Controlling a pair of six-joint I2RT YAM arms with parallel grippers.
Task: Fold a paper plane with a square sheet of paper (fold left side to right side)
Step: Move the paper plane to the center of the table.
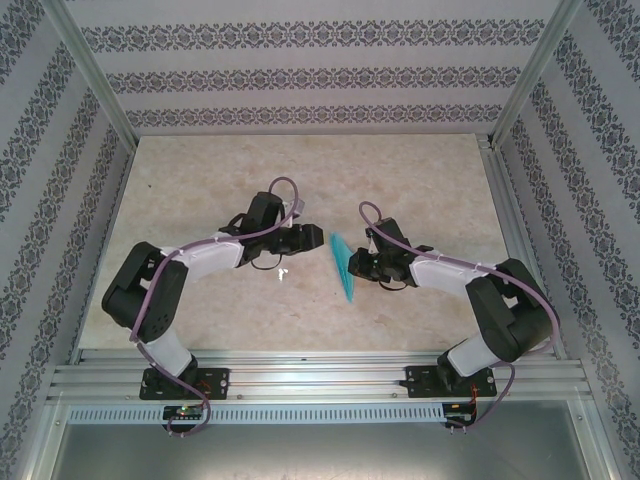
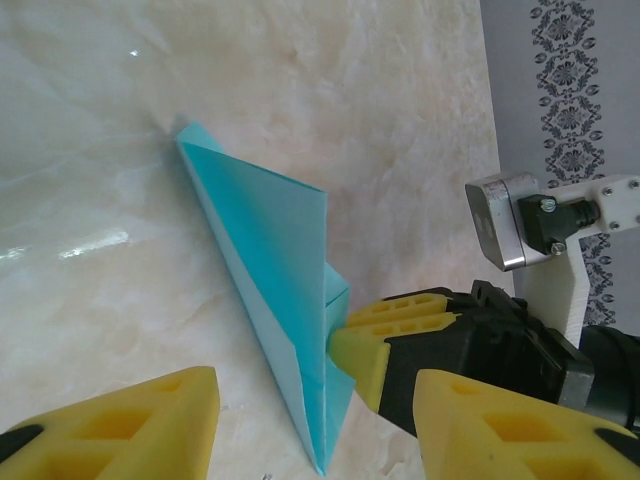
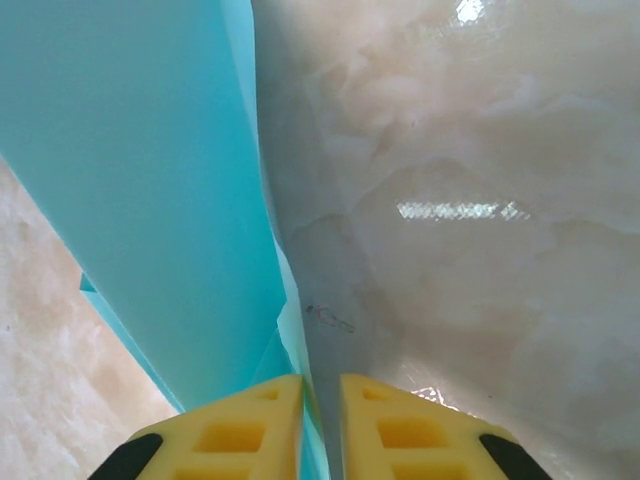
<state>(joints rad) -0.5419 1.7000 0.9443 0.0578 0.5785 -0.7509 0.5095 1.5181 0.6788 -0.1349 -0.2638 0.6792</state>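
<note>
Right end effector (image 3: 321,392) is slightly open at the paper plane's thin edge; left end effector (image 2: 315,405) gapes beside it, so neither grips it

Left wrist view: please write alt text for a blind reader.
A folded turquoise paper plane has the right arm's slightly open yellow jaws at its side, over a marble table. The left arm's open jaws frame the bottom.

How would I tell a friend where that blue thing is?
On the pale marble table, look between the left gripper and the right gripper. The right one is slightly open at the side of the paper plane: a slim, pointed turquoise dart, the only blue thing there.
</note>
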